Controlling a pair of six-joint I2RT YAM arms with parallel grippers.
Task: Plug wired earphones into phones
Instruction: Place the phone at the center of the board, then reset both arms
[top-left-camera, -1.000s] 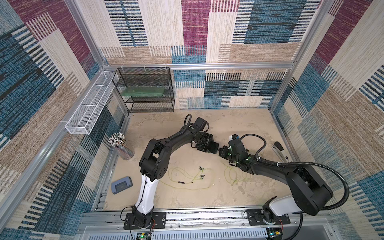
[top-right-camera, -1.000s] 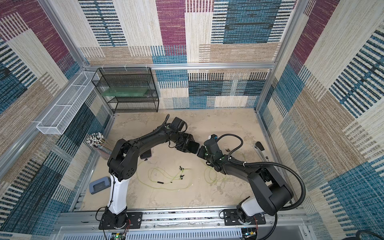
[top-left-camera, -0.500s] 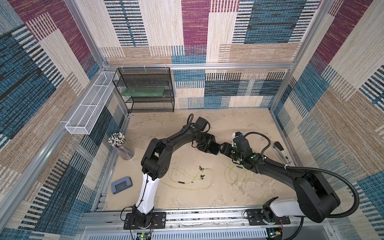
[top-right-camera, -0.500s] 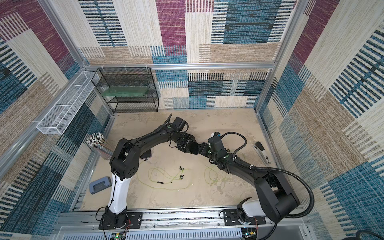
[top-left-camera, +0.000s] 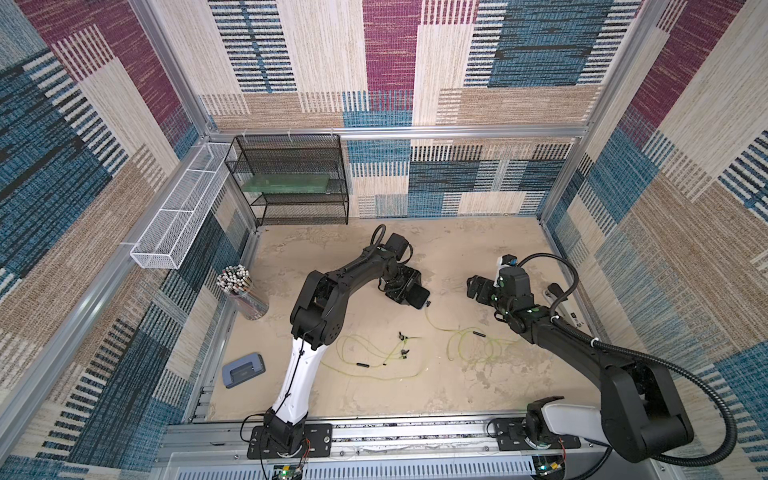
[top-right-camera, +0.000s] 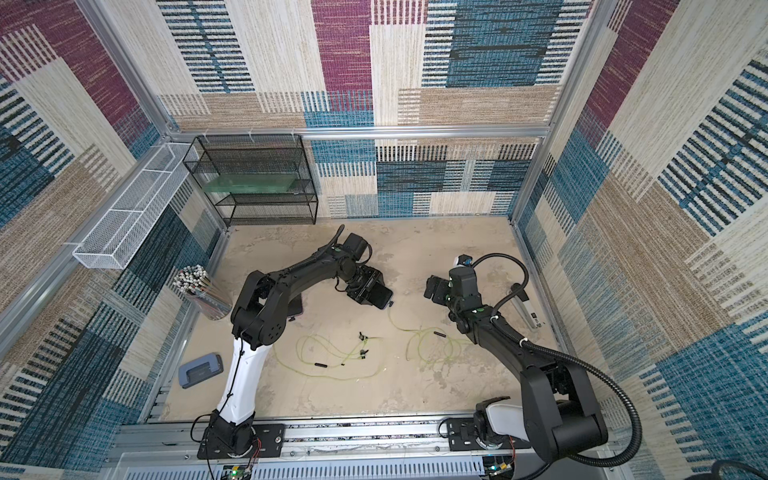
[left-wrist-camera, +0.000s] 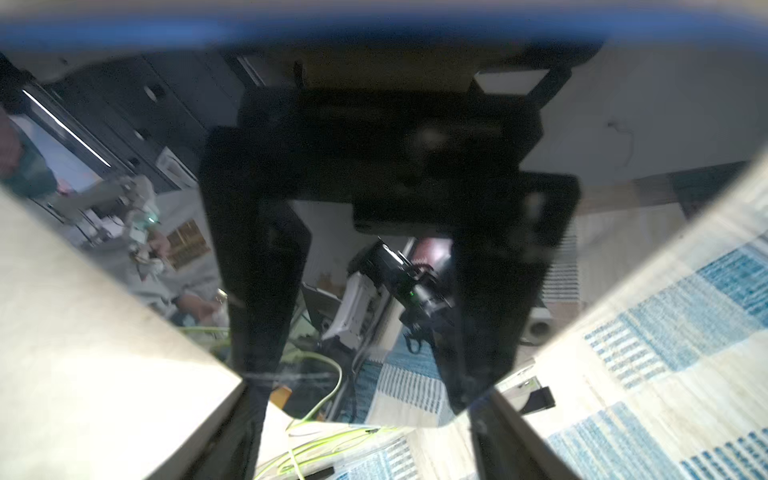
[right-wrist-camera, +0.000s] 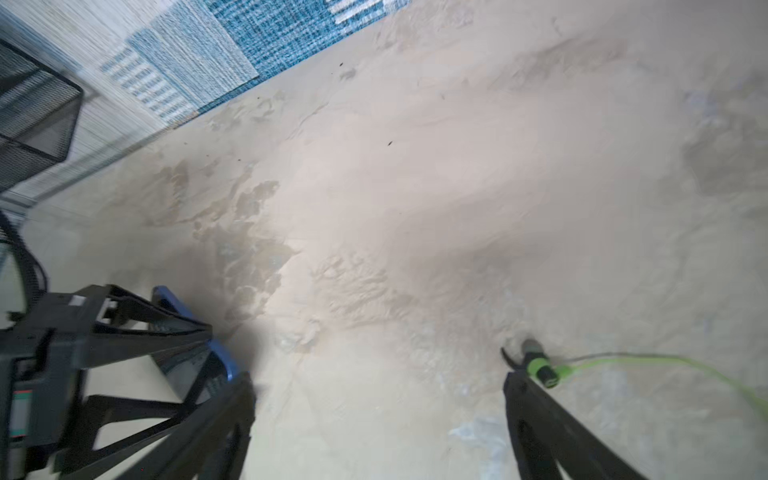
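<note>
So the left gripper (top-left-camera: 409, 291) sat mid-worktop (top-left-camera: 457, 245) with a black phone (top-left-camera: 419, 297) between its jaws. They flanked the phone, but I honestly couldn't tell whether they were pinching it. The right gripper (right-wrist-camera: 378, 380) was at the phone's 3 o'clock, apart from it, jaws spread wide with nothing in them. A plug (right-wrist-camera: 536, 365) with a green collar lay near the phone's corner, not in it. Its earphones (top-left-camera: 478, 333) were looped at the phone's 5 o'clock, and the other earphones (top-left-camera: 363, 365) at about 6 o'clock. A second phone (top-right-camera: 296, 309) peeked out from under the left arm (top-right-camera: 266, 299).
</note>
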